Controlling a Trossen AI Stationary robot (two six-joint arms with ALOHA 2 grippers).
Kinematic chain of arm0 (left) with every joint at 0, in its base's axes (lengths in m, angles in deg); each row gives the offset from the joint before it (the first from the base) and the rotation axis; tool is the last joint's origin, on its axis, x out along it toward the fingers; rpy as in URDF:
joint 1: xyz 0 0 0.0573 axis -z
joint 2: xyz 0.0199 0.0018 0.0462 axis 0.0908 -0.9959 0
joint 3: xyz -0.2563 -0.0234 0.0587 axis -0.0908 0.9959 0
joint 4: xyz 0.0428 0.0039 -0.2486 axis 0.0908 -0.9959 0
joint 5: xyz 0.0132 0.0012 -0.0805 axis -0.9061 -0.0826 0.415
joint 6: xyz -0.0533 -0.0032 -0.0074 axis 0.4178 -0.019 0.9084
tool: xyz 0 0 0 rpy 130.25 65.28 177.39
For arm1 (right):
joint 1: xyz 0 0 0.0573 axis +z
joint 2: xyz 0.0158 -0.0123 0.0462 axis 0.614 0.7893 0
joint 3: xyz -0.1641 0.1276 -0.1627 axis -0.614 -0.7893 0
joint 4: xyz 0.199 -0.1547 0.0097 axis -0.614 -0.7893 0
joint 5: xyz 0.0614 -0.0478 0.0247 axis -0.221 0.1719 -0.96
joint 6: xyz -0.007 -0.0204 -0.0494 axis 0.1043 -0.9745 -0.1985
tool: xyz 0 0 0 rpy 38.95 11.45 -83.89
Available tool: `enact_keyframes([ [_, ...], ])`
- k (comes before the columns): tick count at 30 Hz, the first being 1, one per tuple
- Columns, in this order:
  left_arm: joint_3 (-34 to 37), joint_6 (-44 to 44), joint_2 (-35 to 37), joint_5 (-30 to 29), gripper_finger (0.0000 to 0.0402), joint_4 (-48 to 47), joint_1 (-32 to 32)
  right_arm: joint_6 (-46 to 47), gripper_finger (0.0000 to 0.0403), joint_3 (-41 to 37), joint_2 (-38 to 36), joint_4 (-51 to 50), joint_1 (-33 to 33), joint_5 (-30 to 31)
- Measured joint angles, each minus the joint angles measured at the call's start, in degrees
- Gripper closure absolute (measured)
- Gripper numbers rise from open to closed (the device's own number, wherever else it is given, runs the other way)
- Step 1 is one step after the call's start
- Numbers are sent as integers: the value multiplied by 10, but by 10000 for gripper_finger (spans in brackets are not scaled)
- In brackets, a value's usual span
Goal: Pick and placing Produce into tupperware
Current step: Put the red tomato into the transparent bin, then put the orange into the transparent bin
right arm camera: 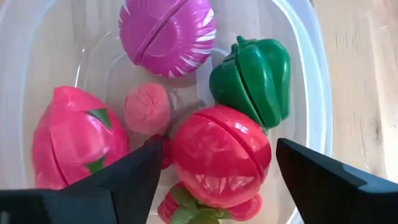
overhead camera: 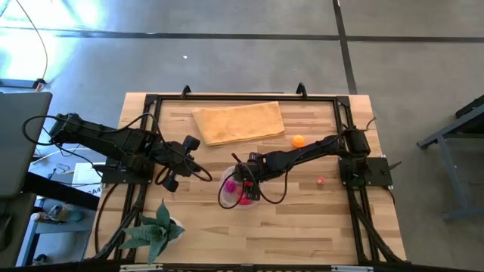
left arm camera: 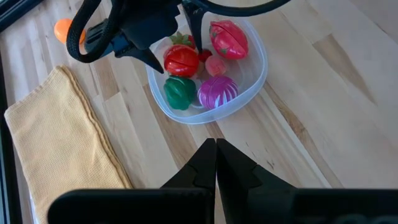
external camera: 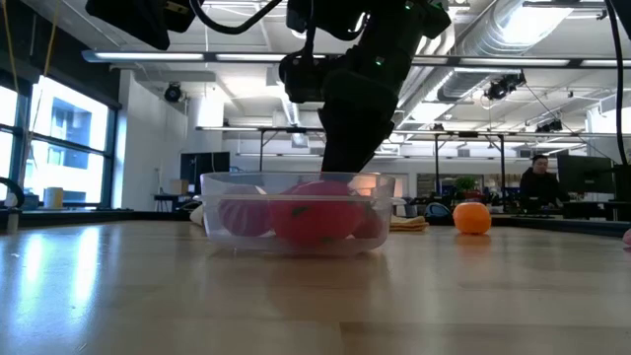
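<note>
The clear round tupperware (overhead camera: 227, 201) sits near the table's middle and holds several toy pieces: a red tomato (right arm camera: 221, 155), a green pepper (right arm camera: 255, 78), a magenta onion (right arm camera: 166, 28), a pink fruit (right arm camera: 74, 143) and a small pale pink piece (right arm camera: 146, 109). My right gripper (right arm camera: 217, 149) is open and reaches down into the container, one finger on each side of the tomato. My left gripper (left arm camera: 216, 158) is shut and hovers to the container's left. An orange fruit (overhead camera: 299, 140) and a tiny pink piece (overhead camera: 321, 181) lie on the table to the right. My right gripper comes from above, slanting in from the table's right, with its fingers (right arm camera: 124, 180) on either side of the red tomato (left arm camera: 181, 60). The tomato rests among the other pieces in the container. Whether the fingers touch it, I cannot tell.
A tan folded cloth (overhead camera: 238, 122) lies toward the far edge, behind the container. A green spiky-leaved plant (overhead camera: 155, 227) stands at the near left corner. A black frame (overhead camera: 344, 113) runs around the table top. Bare wood shows near the container's front and right.
</note>
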Motion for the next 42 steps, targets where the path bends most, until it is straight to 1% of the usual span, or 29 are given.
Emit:
enact_keyframes([
  [3,0,0,0,0,399,0,0,0,92,0,0,0,0,-8],
  [9,0,0,0,0,399,0,0,1,91,2,0,8,0,-60],
  [12,0,0,0,0,399,0,0,2,91,23,0,-23,0,-79],
  [16,0,0,0,0,399,0,0,-12,91,78,0,-104,0,-79],
  [23,0,0,0,0,399,0,0,-37,91,209,0,-288,-1,-29],
  [27,0,0,0,0,399,0,0,-24,91,273,0,-449,-1,40],
  [30,0,0,0,0,399,0,0,15,91,297,-1,-565,-4,103],
  [31,0,0,0,0,399,0,0,32,91,294,-7,-564,-5,119],
  [33,0,0,0,0,399,0,0,54,91,267,-36,-545,-8,110],
  [35,0,0,0,0,399,0,0,83,91,243,-67,-552,-12,105],
  [36,0,0,0,0,399,0,0,103,91,227,-82,-559,-13,112],
  [38,0,0,0,0,399,0,0,136,91,177,-122,-555,-16,126],
  [42,0,0,0,0,399,0,0,220,91,74,-231,-536,-27,129],
])
